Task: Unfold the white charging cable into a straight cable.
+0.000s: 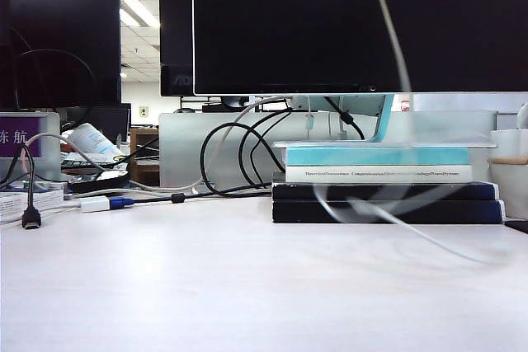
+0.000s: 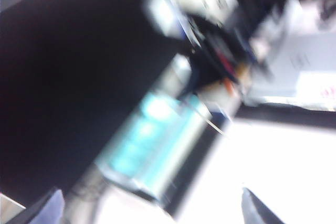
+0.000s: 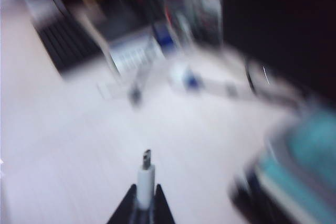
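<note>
Exterior view: the white charging cable (image 1: 396, 47) hangs blurred in mid-air before the stacked books (image 1: 384, 183), looping low over the worktop (image 1: 247, 286); neither arm shows. Left wrist view: left gripper (image 2: 152, 211) jaws spread wide, empty, evidently letting go. Right wrist view: right gripper (image 3: 142, 205) jaws pinch the cable's metal-tipped connector (image 3: 145, 174), anchoring that end for straightening.

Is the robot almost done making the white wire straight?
Partly. The right gripper is shut on one plug end of the white charging cable, which hangs blurred in the air over the table. The left gripper is open and empty. The cable's lower part is curved, so straightening isn't finished.
</note>
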Robot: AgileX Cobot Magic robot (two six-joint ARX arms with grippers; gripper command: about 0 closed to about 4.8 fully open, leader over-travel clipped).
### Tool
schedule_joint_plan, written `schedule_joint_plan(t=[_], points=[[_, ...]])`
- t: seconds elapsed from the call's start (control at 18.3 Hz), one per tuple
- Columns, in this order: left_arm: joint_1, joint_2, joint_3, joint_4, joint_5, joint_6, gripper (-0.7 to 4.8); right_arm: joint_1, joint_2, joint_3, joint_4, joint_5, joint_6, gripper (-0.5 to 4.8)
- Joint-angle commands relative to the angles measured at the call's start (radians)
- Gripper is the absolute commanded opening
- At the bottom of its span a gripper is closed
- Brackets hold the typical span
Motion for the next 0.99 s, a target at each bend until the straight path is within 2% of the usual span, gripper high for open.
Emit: schedule_joint_plan(t=[0.05,0.22,0.27,0.49,0.71,0.82,0.99], points=[[0.004,0.056,-0.002,-0.070,0.021,-0.014,4.79,0.002,-0.006,0.038,0.165,-0.075,0.141,-0.05],[0.094,0.082,-0.081,0.006,0.157,-0.005,4.79,0.002,-0.011,0.159,0.107,-0.203,0.205,-0.05],[0.146,0.087,-0.116,0.058,0.212,-0.005,4.79,0.002,-0.028,0.203,0.057,-0.210,0.212,-0.05],[0.246,0.096,-0.182,0.203,0.406,-0.019,4.79,0.002,-0.100,0.225,0.043,-0.229,0.244,-0.05],[0.260,0.180,-0.196,0.315,0.630,-0.064,4.79,0.002,-0.152,0.230,0.114,-0.233,0.336,-0.05],[0.259,0.232,-0.196,0.404,0.763,-0.151,4.79,0.002,-0.154,0.230,0.111,-0.257,0.344,-0.05],[0.259,0.248,-0.196,0.441,0.809,-0.169,4.79,0.002,-0.154,0.230,0.100,-0.259,0.361,-0.05]])
